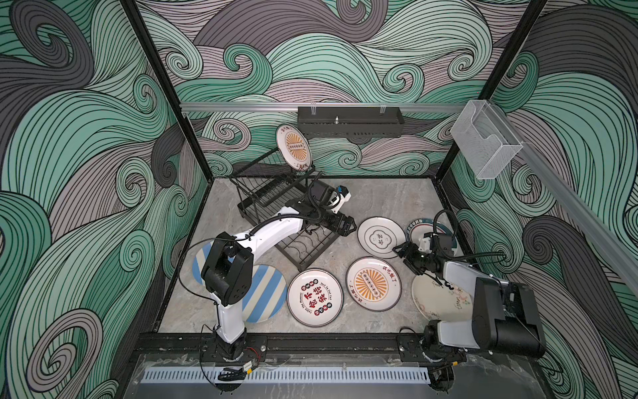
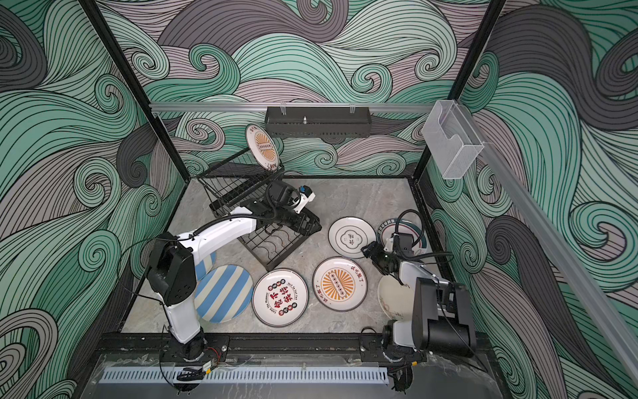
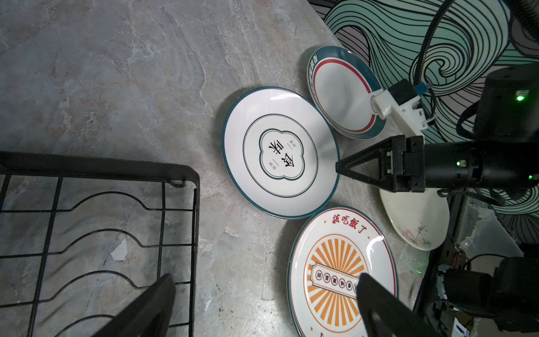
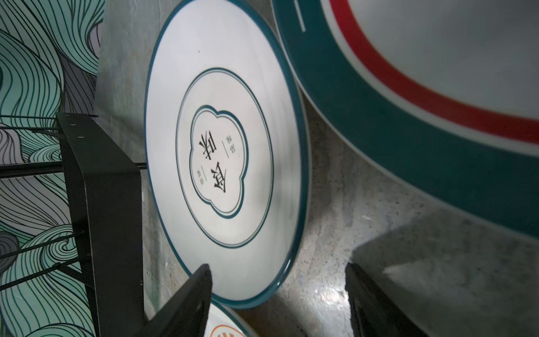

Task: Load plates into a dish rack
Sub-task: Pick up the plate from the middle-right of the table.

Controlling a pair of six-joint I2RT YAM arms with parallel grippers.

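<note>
Far left: a striped plate [image 1: 266,293] lies flat on the tabletop [image 1: 379,193]. A second striped plate [image 1: 199,262] sits just beside it, mostly hidden behind your left arm [image 1: 262,235].

Next, the dish rack [image 1: 310,252] stands left of centre toward the back, turned at an angle. One upright sunburst plate [image 1: 293,147] stands on edge at the far end of its upper shelf. Your left arm reaches across the rack's base.

The left gripper [image 3: 265,281] hangs over the tabletop between the rack's corner and the flat sunburst plate [image 1: 373,284]. Its fingers are spread wide, released, with nothing in them.

Front centre: the characters plate [image 1: 315,297] lies flat, and the flat sunburst plate is just beside it. Behind that one the teal-rimmed plate [image 1: 379,236] also lies flat, and the two rims are touching or nearly so.

The right gripper [image 4: 277,265] is low at the teal-rimmed plate's near edge with its jaws parted. One fingertip [image 4: 201,280] is over the rim and the other is off to the side of it. It isn't clamped, and you can't tell whether it touches the plate.

Right side: the red-ringed plate [image 3: 344,93] lies beside the teal-rimmed plate, partly under your right wrist. The cream plate [image 1: 436,298] lies near the front, partly hidden by your right arm.
</note>
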